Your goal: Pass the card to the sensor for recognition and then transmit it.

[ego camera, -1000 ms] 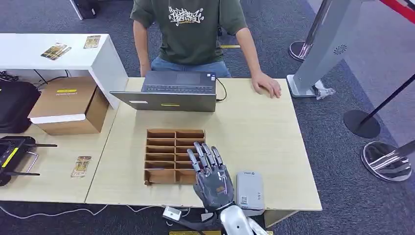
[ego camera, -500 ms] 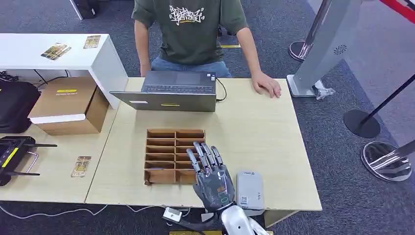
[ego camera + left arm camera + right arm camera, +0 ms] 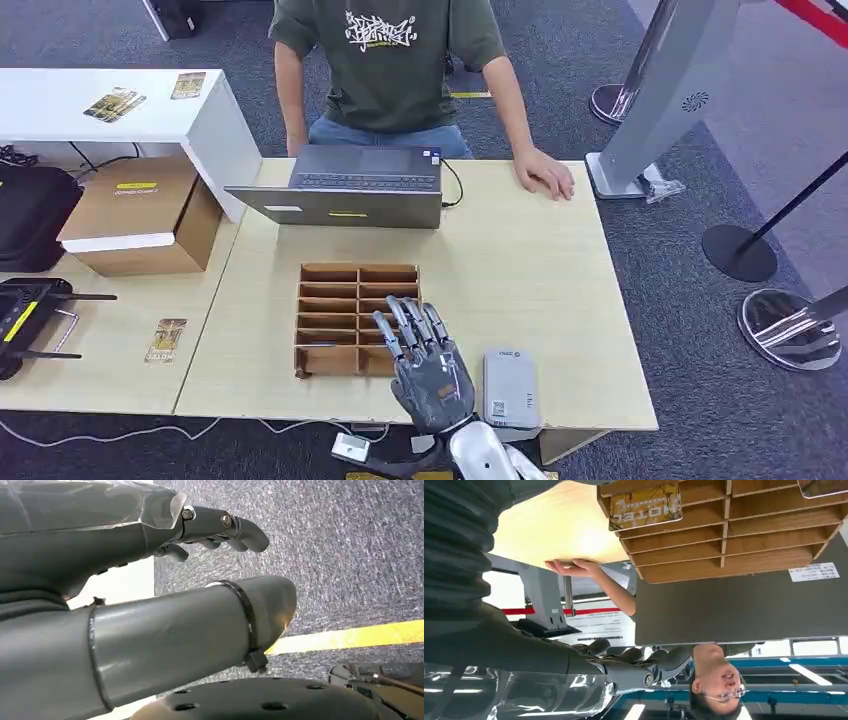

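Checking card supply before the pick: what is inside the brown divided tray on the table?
The tray holds a yellow-brown card standing in one slot, and the corner of another card. The right hand covers the near right slots, so their contents cannot be seen.

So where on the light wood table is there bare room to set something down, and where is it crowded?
The widest bare patch on the table lies right of the slotted tray, between the laptop with the person's hand and the grey sensor. A narrower strip runs left of the tray. The near edge is crowded: the right hand hovers between tray and sensor.
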You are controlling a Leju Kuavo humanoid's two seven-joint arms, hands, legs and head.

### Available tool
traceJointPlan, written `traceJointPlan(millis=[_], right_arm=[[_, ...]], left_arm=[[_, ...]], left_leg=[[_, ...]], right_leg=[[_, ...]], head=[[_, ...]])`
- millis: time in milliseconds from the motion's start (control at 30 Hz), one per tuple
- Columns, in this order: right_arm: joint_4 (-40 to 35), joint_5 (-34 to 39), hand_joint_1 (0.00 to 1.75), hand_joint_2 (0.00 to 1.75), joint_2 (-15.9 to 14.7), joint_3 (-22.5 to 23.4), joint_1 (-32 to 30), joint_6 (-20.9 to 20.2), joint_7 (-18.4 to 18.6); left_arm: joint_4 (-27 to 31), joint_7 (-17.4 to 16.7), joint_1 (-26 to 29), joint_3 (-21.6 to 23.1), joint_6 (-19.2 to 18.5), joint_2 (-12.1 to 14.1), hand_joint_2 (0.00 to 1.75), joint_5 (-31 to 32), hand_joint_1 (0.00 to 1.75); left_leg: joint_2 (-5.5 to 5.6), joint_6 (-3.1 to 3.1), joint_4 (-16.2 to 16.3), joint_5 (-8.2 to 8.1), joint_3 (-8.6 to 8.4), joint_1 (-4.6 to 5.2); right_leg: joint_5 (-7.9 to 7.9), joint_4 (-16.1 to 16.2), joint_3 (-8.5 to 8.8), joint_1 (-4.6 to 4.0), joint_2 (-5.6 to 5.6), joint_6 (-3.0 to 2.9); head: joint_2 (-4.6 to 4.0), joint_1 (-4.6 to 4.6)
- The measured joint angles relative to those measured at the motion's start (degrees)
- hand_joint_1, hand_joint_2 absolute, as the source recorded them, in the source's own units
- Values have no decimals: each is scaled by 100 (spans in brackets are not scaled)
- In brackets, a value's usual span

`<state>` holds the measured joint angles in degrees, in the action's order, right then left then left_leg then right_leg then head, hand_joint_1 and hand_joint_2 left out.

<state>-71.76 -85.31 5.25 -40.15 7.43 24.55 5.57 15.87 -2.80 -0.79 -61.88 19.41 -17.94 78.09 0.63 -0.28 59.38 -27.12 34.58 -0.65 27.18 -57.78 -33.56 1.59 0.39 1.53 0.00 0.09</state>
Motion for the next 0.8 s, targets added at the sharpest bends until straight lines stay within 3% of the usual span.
traceJointPlan(millis=[800], right_arm=[[472,9,0,175,238,-2,312,24,345]], left_arm=[[-2,-90,-7,46,13,2,0,428,0]], left_leg=[[0,0,0,1,-2,0]], right_leg=[[0,-1,0,0,1,0]], head=[[0,0]])
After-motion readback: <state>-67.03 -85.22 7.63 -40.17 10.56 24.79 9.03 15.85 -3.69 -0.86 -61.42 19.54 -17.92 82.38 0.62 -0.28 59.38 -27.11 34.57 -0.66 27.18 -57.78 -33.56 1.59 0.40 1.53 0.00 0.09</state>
